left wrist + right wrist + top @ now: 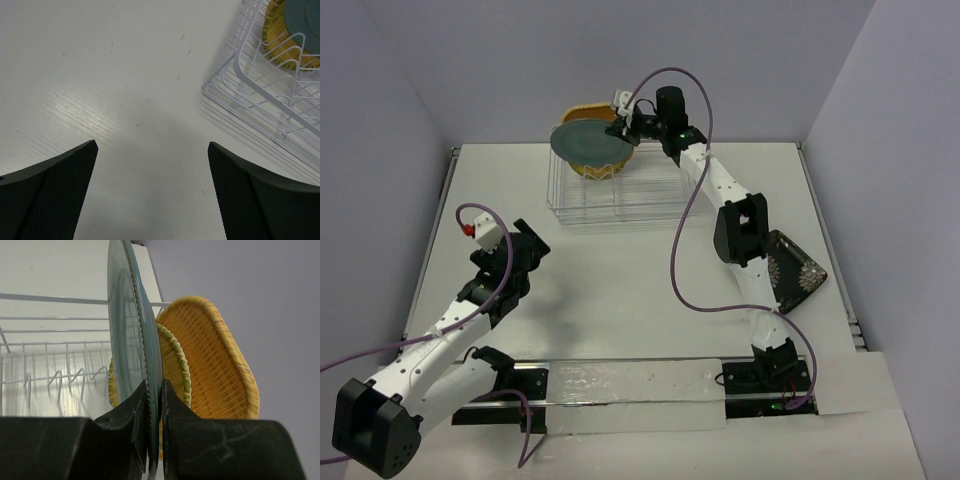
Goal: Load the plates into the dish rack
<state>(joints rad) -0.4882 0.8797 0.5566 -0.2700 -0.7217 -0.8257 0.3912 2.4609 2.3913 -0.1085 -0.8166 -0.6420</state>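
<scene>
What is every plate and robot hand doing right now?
teal plate: held upright at the dish rack.
yellow plate: standing in rack.
orange plate: standing in rack, behind yellow.
dark floral plate: flat on table.
right gripper: shut on teal plate.
left gripper: open, empty.

dish rack (270, 95): thin wire, wht-coated | teal plate (122, 340): smooth, glossy | tan plate (220, 370): woven txtr | table (125, 75): matt, fine ridges

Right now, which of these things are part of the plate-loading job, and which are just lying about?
Job: round teal plate, clamped in right pincer; small round yellow plate; orange-tan woven plate; dark square floral plate; white wire dish rack.
Lying about: purple cable; open left pincer, holding nothing.
</scene>
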